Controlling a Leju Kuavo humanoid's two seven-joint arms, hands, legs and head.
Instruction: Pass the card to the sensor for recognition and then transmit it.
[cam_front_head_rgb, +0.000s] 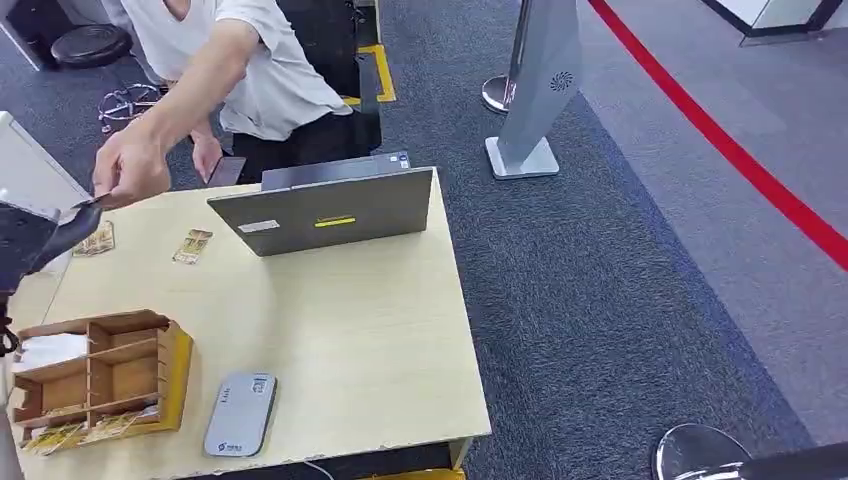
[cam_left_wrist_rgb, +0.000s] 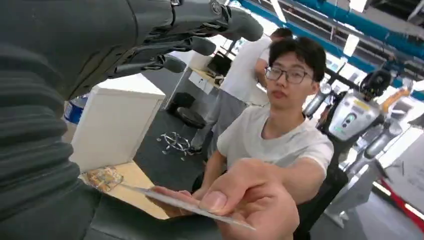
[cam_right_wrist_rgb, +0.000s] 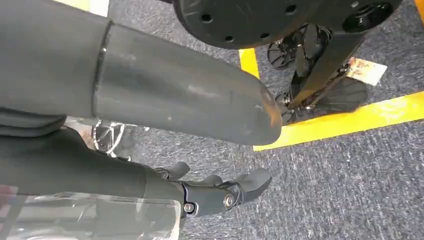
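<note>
Card: a pale thin card (cam_left_wrist_rgb: 186, 205) is pinched by a person's hand (cam_left_wrist_rgb: 250, 200) just beside the left hand (cam_left_wrist_rgb: 150, 35), above the wooden table's (cam_front_head_rgb: 340, 330) far left corner.
Left hand: fingers are spread apart above the card; whether the card is touched cannot be told.
Right hand (cam_right_wrist_rgb: 215, 192): hung over grey carpet, fingers loosely apart, nothing held.
Sensor: a grey reader (cam_front_head_rgb: 240, 414) is laid near the table's front edge, beside a wooden organiser (cam_front_head_rgb: 100, 375).
</note>
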